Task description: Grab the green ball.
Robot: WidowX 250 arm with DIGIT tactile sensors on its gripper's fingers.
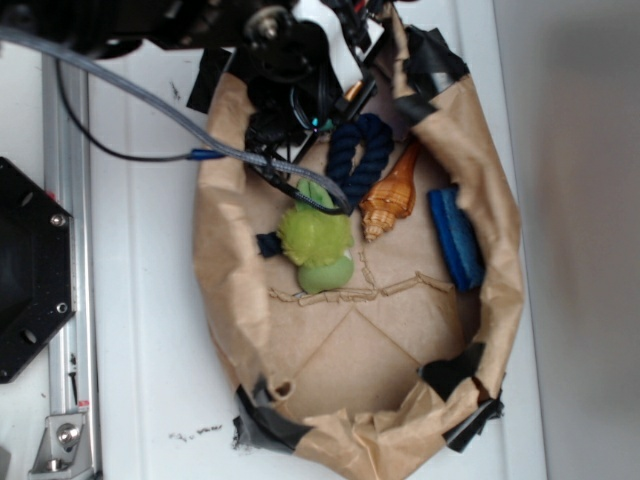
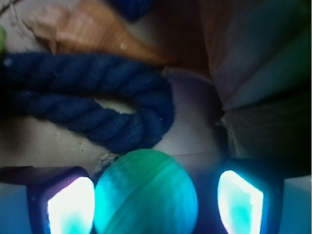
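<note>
The green ball (image 2: 146,192) fills the bottom of the wrist view, round and teal-green, resting on the brown paper floor. My gripper (image 2: 155,200) stands open around it. The left pad (image 2: 70,204) is against the ball's side, and a dark gap separates the ball from the right pad (image 2: 240,202). In the exterior view the gripper (image 1: 305,115) is down in the top of the paper-lined basin, and the arm hides the ball there.
A navy rope loop (image 2: 97,107) (image 1: 362,150) lies just beyond the ball, with an orange seashell (image 1: 390,195) past it. A lime fuzzy plush toy (image 1: 318,240) and a blue block (image 1: 457,238) lie nearby. Crumpled paper walls (image 1: 225,250) ring everything.
</note>
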